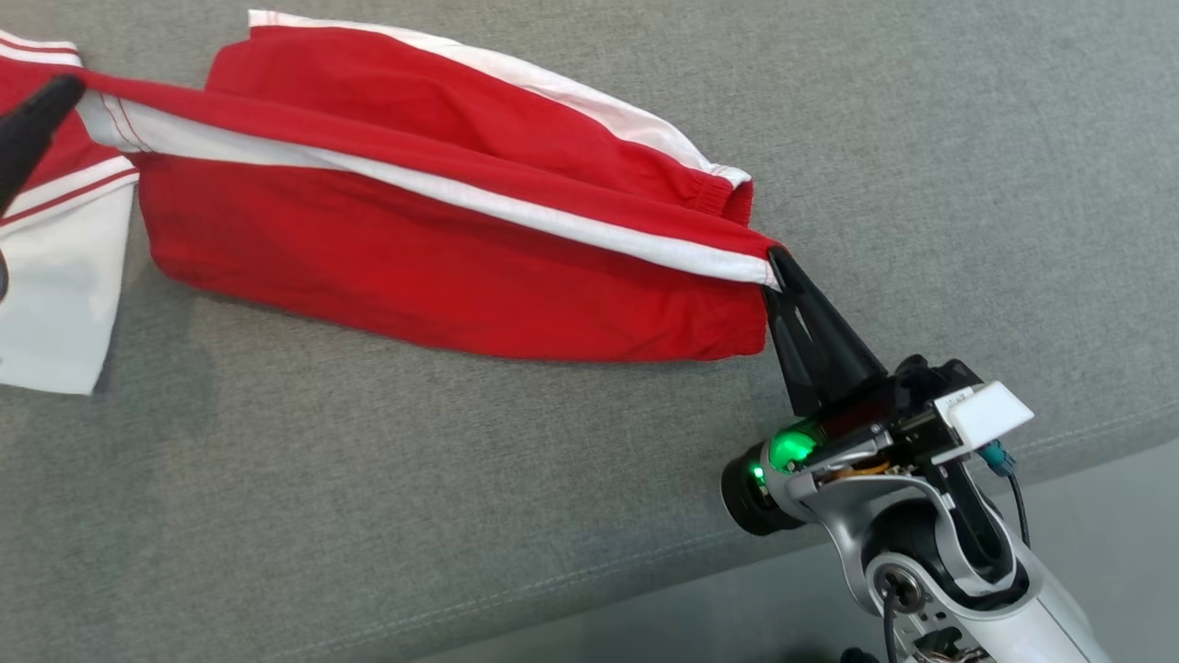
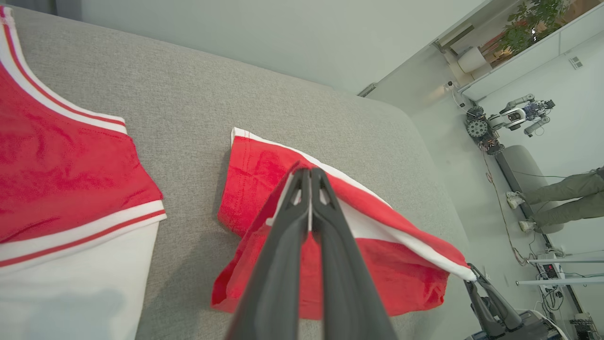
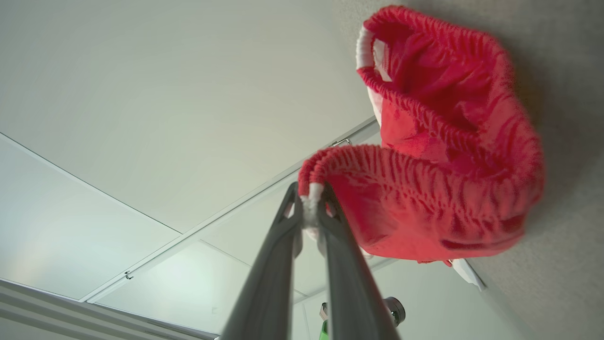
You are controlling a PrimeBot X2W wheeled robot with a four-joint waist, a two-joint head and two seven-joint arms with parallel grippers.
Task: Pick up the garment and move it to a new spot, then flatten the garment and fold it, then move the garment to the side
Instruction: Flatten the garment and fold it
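Shorts [image 1: 442, 249], red with a white stripe [image 1: 553, 216], hang stretched between two robot arms over a grey cushion [image 1: 461, 516]. The right gripper [image 1: 778, 262] is clamped on the waistband [image 3: 401, 160] where the stripe ends, its jaws pinched on a fold of white cloth in the right wrist view. The left gripper [image 2: 310, 172] is clenched on the leg end of the same stripe, its fingers pressed together with cloth between them. The stripe runs taut from one grip to the other. The rest of the shorts sags below it, and the far leg seems to rest on the cushion. A red and white jersey [image 1: 55, 285] lies just beside the left end, its edge under the left gripper in the head view.

The step in hand looks like the carry to a new spot. Both pinches sit at the very edge of the cloth, so the arms should travel at one pace and the same way. Pulling apart could tear a corner loose, while closing in would let the middle droop and bunch. The drop spot should be well apart from the jersey. Lowering the sagging edge first, then drawing the stripe over and down, would likely leave the shorts flat for folding.
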